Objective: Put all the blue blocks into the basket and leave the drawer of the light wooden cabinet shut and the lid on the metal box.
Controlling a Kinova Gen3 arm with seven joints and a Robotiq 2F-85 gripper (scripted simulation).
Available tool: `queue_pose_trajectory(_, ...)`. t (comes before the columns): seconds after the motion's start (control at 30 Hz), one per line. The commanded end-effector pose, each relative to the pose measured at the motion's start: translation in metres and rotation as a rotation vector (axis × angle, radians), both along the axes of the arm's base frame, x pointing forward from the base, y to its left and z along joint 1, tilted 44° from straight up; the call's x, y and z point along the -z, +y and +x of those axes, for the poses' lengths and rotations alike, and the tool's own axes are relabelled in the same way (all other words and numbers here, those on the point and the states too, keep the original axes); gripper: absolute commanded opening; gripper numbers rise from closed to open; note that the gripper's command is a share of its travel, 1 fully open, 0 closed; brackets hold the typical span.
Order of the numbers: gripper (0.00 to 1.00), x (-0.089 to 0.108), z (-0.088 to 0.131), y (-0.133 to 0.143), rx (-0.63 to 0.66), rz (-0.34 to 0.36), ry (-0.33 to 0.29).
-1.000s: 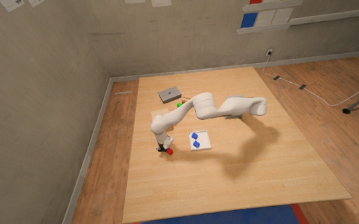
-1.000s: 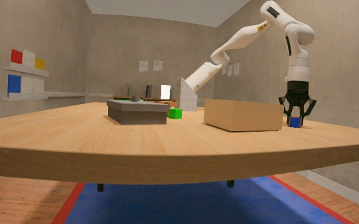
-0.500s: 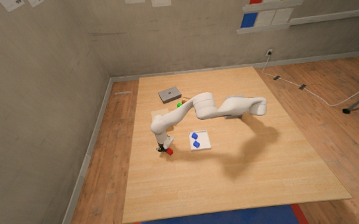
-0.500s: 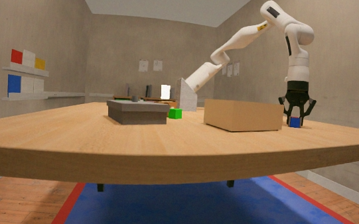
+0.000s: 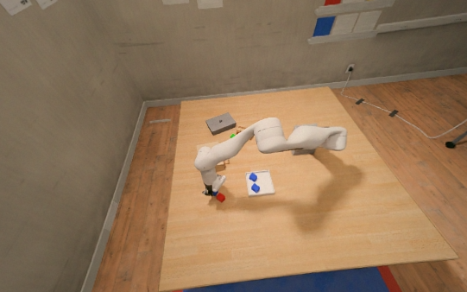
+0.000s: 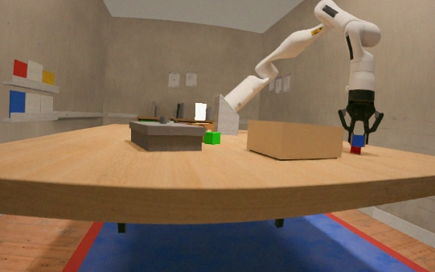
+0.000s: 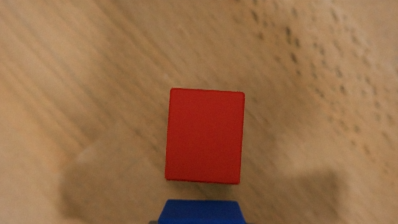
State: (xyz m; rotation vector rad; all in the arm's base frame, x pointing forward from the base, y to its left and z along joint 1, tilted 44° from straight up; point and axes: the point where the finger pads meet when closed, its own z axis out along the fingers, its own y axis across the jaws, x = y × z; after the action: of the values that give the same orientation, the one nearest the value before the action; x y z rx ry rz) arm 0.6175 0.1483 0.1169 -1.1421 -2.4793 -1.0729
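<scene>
Blue block point(image 6: 358, 140) sits clamped between the hand's point(image 6: 359, 136) fingers.

Held in the end effector point(image 6: 360, 134): a small blue cube block point(image 6: 358, 140), just above the light wooden tabletop point(image 6: 217, 169). Beside it, a small red cube block point(image 7: 205, 135). Inside the white square basket point(image 5: 266, 177): two blue blocks.

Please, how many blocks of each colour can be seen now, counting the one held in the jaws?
Blue: 3, two in the basket, at and, one held in the jaws
Red: 1
Green: 1
Total: 5
</scene>
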Motion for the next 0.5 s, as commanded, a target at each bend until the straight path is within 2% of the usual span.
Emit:
queue_pose_trajectory(0.0, 0.10, -0.009, -0.001, -0.009, 0.002, 0.000, -0.002)
queue_pose_trajectory(0.07, 0.10, -0.009, -0.001, -0.009, 0.002, 0.000, -0.002)
queue_pose_trajectory(0.47, 0.10, -0.052, -0.007, -0.050, 0.002, 0.000, -0.002)
